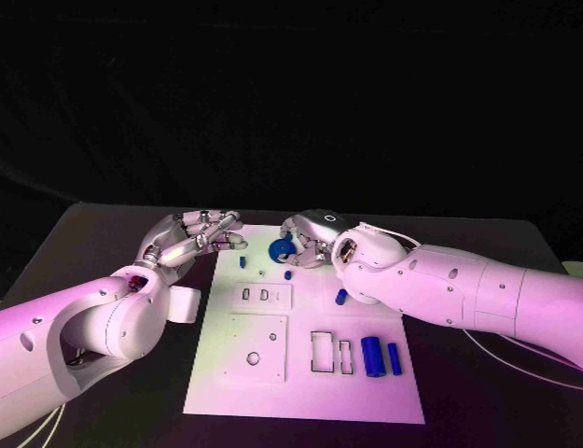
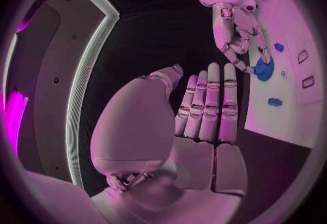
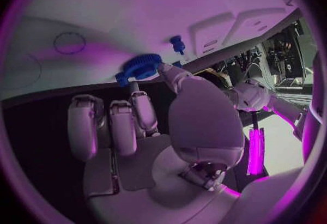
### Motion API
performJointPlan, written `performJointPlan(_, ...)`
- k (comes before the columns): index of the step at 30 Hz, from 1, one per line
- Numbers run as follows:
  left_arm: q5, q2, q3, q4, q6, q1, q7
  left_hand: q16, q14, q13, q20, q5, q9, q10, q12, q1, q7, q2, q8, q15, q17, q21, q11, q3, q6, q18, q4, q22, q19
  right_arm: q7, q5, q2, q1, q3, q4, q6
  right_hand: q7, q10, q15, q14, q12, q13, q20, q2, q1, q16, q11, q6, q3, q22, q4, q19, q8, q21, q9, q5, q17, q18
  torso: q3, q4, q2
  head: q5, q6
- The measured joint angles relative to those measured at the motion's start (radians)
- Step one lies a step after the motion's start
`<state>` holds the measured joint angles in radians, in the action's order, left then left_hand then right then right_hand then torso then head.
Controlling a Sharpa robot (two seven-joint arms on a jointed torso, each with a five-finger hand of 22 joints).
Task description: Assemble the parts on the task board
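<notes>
At the far end of the task board (image 1: 305,392), your right hand (image 1: 321,235) pinched the blue gear (image 1: 282,249) at its fingertips, just beside the pegs; your left hand (image 1: 194,238) hung alongside, fingers released, empty.

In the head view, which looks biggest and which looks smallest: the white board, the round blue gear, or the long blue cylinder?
1. The white board, by far.
2. The long blue cylinder and the round blue gear in the right robot hand look about alike; the cylinder lies nearer the camera, so I won't rank them.
</notes>
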<state>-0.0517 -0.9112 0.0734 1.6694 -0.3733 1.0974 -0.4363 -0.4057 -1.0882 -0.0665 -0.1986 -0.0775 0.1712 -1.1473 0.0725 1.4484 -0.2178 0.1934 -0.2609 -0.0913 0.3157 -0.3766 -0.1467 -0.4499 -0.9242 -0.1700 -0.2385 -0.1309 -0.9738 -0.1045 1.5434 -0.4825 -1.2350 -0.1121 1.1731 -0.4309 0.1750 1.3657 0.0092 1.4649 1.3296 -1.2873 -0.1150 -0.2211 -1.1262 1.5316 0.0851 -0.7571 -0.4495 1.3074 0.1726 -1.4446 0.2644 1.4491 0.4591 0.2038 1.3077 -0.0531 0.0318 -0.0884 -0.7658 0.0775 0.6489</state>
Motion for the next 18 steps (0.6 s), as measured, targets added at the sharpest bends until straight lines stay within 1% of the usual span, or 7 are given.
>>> performJointPlan(3,0.0,0.0,0.0,0.0,0.001,0.0,0.0,0.0,0.0,0.0,0.0,0.0,0.0,0.0,0.0,0.0,0.0,0.0,0.003,0.0,0.001,0.0,0.0,0.0,0.0,0.0,0.0,0.0,0.0,0.0,0.0,-0.003,0.001,-0.001,0.003,0.015,0.0,0.0,0.0,0.0,0.0,-0.001,-0.002,0.004,0.004,0.004,0.0,-0.011,0.01,0.0,0.01,0.002,0.0,0.0,0.001,0.01,0.0,0.0,-0.0003,0.0001,0.0,0.0,0.0)
performJointPlan(5,0.0,-0.001,0.0,0.0,0.001,0.0,0.001,0.0,0.0,0.0,0.0,0.0,0.0,0.0,-0.001,-0.002,-0.002,0.0,0.004,0.0,0.002,0.0,0.0,0.0,0.002,0.0,0.0,0.001,0.0,0.0,0.0,-0.005,0.001,-0.002,0.004,0.024,0.0,0.0,0.0,0.0,0.0,-0.004,-0.006,0.008,0.008,0.004,0.0,-0.011,0.018,0.0,0.018,-0.002,-0.008,0.0,0.002,0.035,0.0,0.0,-0.0007,0.0005,0.0,0.0,0.001)
performJointPlan(6,0.0,-0.001,0.0,0.0,0.002,0.0,0.001,0.0,0.0,0.0,0.0,0.0,0.0,0.0,-0.004,-0.007,-0.004,0.0,0.004,0.0,0.003,0.0,0.0,0.0,0.004,0.0,0.0,0.001,0.0,0.0,0.0,-0.006,0.001,-0.001,0.004,0.026,0.0,0.0,0.0,0.0,0.0,-0.005,-0.006,0.008,0.008,0.004,0.0,-0.011,0.018,0.0,0.018,-0.002,-0.008,0.0,0.002,0.038,0.0,0.0,-0.0007,0.0005,0.0,0.0,0.001)
performJointPlan(8,0.0,-0.001,0.0,0.0,0.003,0.0,0.002,0.0,0.0,0.0,0.0,0.0,0.0,0.0,-0.004,-0.008,-0.004,0.0,0.004,0.0,0.003,0.0,0.0,0.0,0.004,0.0,0.0,0.001,0.0,0.0,0.0,-0.007,0.0,-0.001,0.005,0.03,-0.004,0.0,0.0,0.0,0.0,-0.008,-0.006,0.008,0.008,0.004,0.0,-0.015,0.021,0.0,0.021,-0.002,-0.008,0.0,0.002,0.046,0.0,0.0,-0.0007,0.0005,0.0,0.0,0.001)
performJointPlan(10,0.0,-0.001,0.0,0.0,0.004,0.0,0.003,0.0,0.0,0.0,0.0,0.0,0.0,0.004,-0.004,-0.008,-0.004,0.0,0.004,0.0,0.003,0.0,-0.004,0.0,0.004,0.0,0.0,0.001,0.0,0.001,0.0,-0.008,-0.001,0.0,0.006,0.034,-0.002,0.003,0.0,0.0,0.003,-0.011,-0.006,0.009,0.009,0.004,0.003,-0.017,0.022,0.0,0.022,-0.002,-0.01,0.0,0.003,0.05,0.0,0.0,-0.0011,0.0005,0.0,0.001,0.001)
performJointPlan(15,0.0,-0.001,0.0,-0.001,0.006,0.0,0.005,0.0,0.0,0.0,0.0,0.0,0.0,0.004,-0.004,-0.008,0.0,0.0,0.004,0.0,0.004,0.0,-0.004,0.0,0.007,0.0,0.0,0.001,0.0,0.003,-0.001,-0.016,-0.002,0.0,0.012,0.035,-0.002,0.003,0.0,0.0,0.007,-0.015,-0.006,0.014,0.013,0.004,0.003,-0.028,0.026,0.0,0.026,-0.002,-0.012,0.0,0.008,0.058,0.0,0.0,-0.0013,0.0005,0.0,0.001,0.001)
performJointPlan(18,0.0,-0.001,0.0,-0.001,0.007,0.0,0.005,0.0,0.0,0.0,0.0,0.0,0.0,0.004,-0.004,-0.008,0.0,0.0,0.004,0.0,0.004,0.0,-0.004,0.0,0.007,0.0,0.0,0.001,0.0,0.004,-0.003,-0.03,-0.001,-0.001,0.021,0.025,-0.005,0.016,0.0,0.0,0.02,-0.021,-0.008,0.017,0.017,0.008,-0.003,-0.041,0.029,0.001,0.029,-0.007,-0.011,0.002,0.01,0.091,0.0,0.0,-0.0016,0.0007,0.0,0.001,0.001)
